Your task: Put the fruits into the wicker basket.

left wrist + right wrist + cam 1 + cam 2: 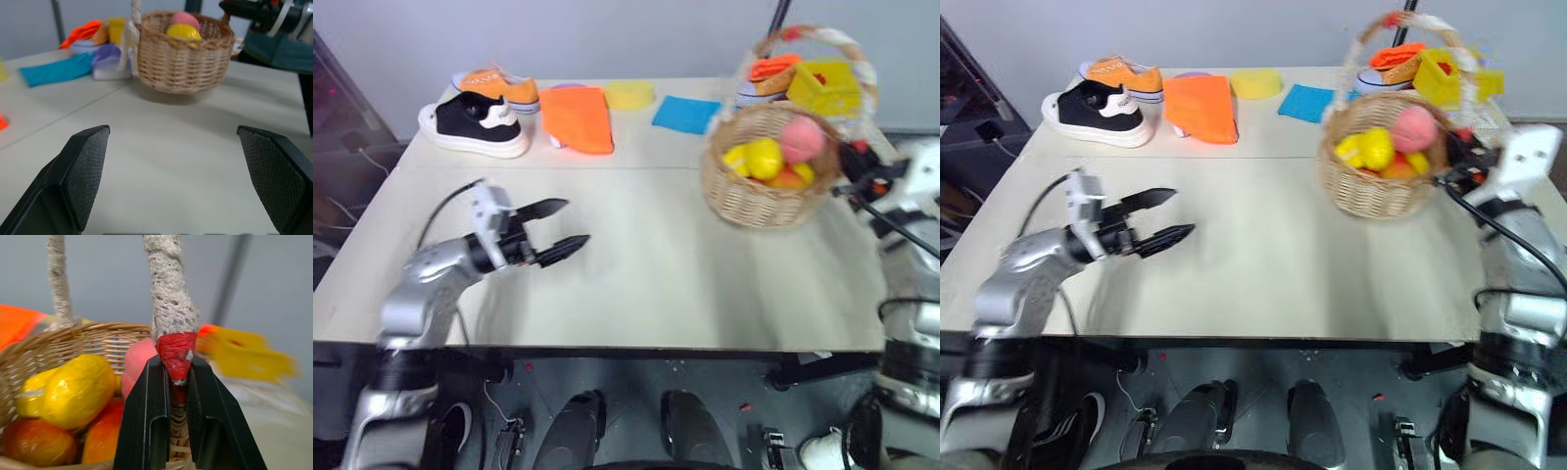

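Note:
The wicker basket [769, 186] is at the table's right side and leans a little. Its arched handle [171, 308] is wrapped in white cloth with red at the foot. Inside lie the fruits: a yellow lemon [764, 157], a pink peach [800, 139], a red-orange mango [34, 440] and part of a yellow banana [736, 159]. My right gripper [177, 364] is shut on the red-wrapped foot of the handle at the basket's right rim. My left gripper [576, 222] hovers open over the left middle of the table, pointing toward the basket, with nothing between its fingers.
Along the table's far edge are a black-and-white shoe [475, 125], an orange shoe [499, 86], an orange cloth [578, 119], a yellow round sponge [628, 94] and a blue cloth [685, 114]. A yellow bin [824, 88] and another orange shoe [771, 73] are behind the basket.

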